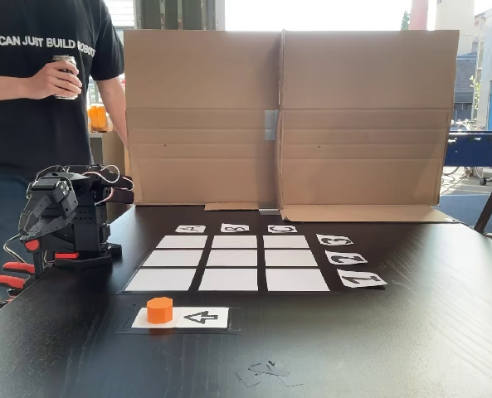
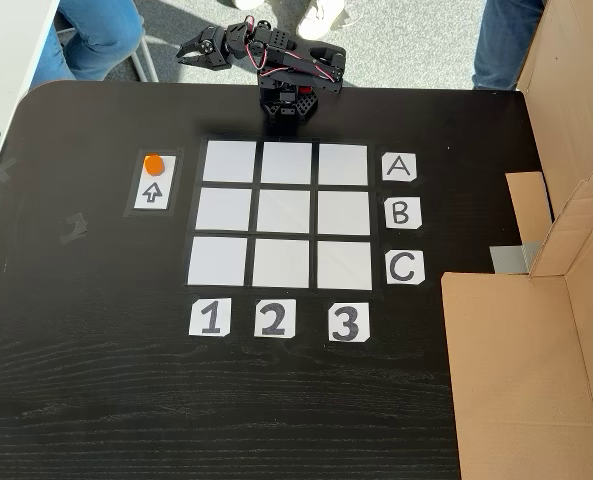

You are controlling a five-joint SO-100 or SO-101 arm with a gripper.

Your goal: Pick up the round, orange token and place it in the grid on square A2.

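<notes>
The orange token (image 1: 159, 309) (image 2: 153, 163) stands on the end of a white arrow card (image 1: 200, 317), just outside the grid (image 1: 233, 259) (image 2: 277, 217) on its 1 side. Square A2 (image 1: 172, 258) (image 2: 287, 163) is a bare white cell, the middle one of the line marked A, which lies nearest the arm. The black arm sits folded at the table edge. Its gripper (image 1: 25, 235) (image 2: 182, 55) points away from the grid, well apart from the token. The jaws taper to a point with nothing between them.
A tall cardboard wall (image 1: 287, 116) (image 2: 536, 330) stands along the 3 side of the grid. A person holding a can (image 1: 65, 76) stands behind the arm. Orange clamp handles (image 1: 5, 278) stick out at the table edge. Tape scraps (image 1: 262, 371) lie near the front.
</notes>
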